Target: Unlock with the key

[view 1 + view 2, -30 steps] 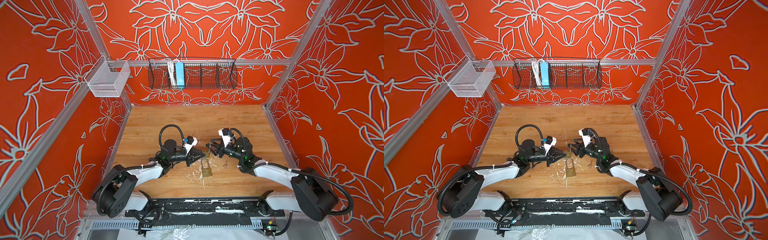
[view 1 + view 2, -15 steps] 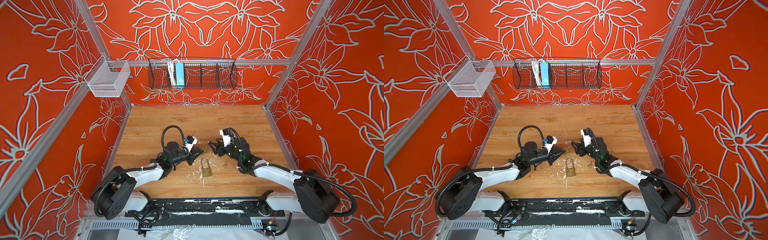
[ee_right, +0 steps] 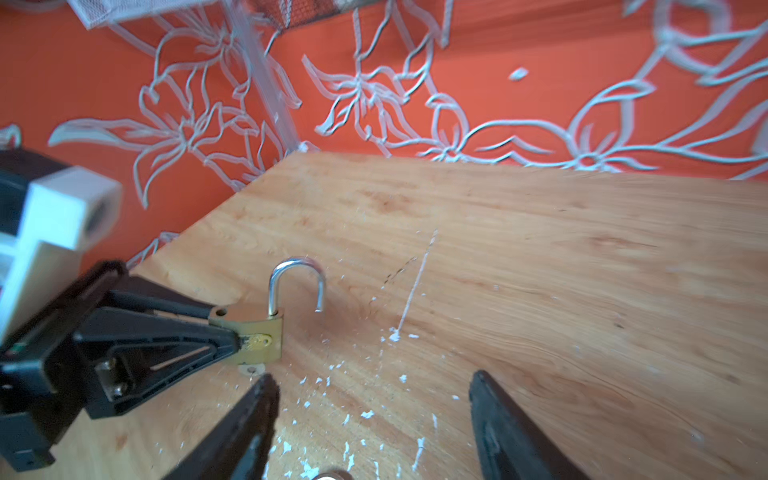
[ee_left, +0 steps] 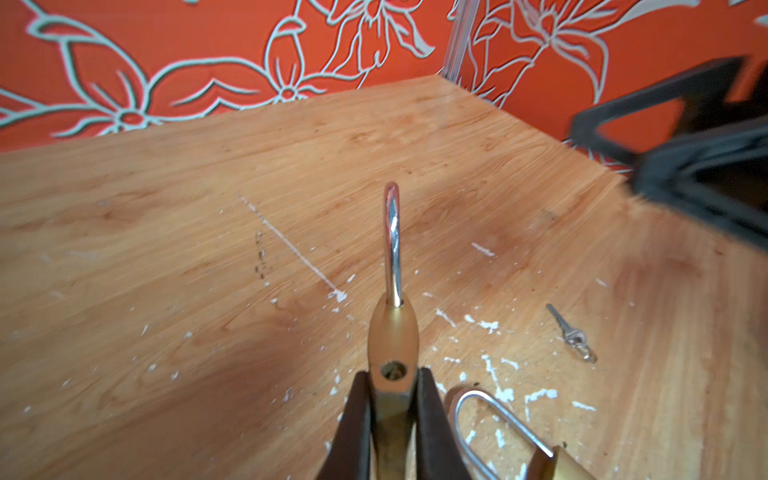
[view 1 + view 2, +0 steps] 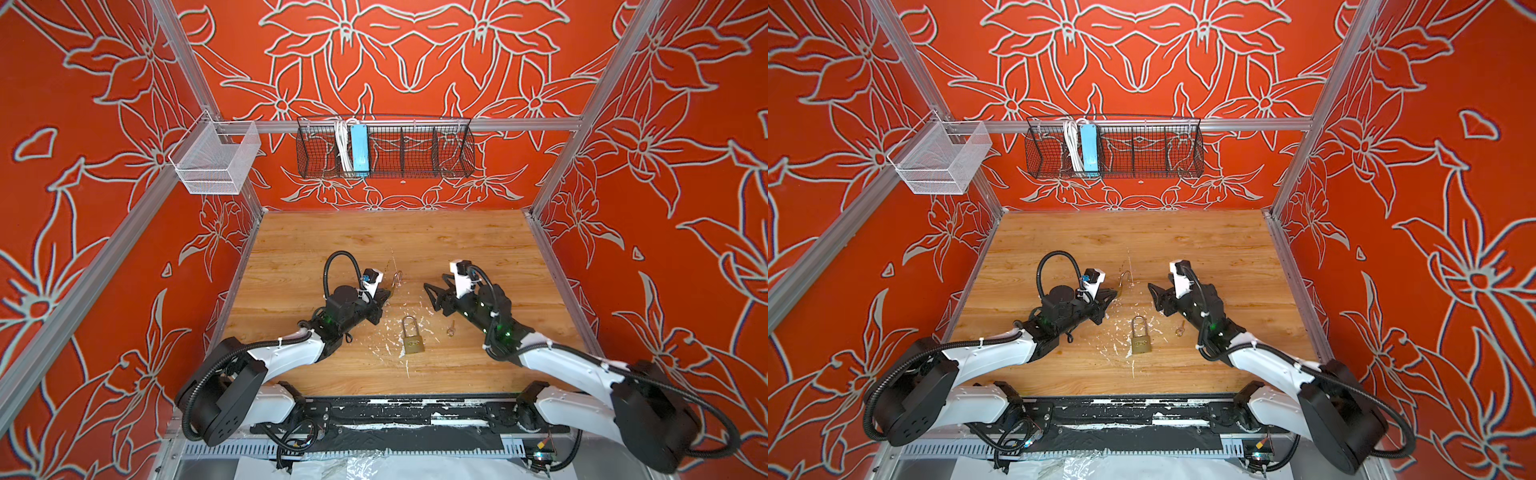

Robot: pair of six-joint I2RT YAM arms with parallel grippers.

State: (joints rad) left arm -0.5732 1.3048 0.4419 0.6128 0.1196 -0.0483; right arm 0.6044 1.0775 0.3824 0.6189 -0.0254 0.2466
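Well, the left gripper (image 4: 392, 376) pinches the opened padlock (image 3: 257, 332) by one edge; it may slip. Meanwhile the right gripper (image 3: 372, 376) gapes empty; the thin key (image 5: 451, 329), three o'clock of the shut padlock (image 5: 412, 344), could skid.

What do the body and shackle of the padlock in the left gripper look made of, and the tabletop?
Padlock body: likely brass, dull yellow-gold with a satin sheen. Shackle: probably chromed or polished steel, with mirror-bright silver highlights. Tabletop: wood-grain surface, maybe laminate, flecked with white chips.
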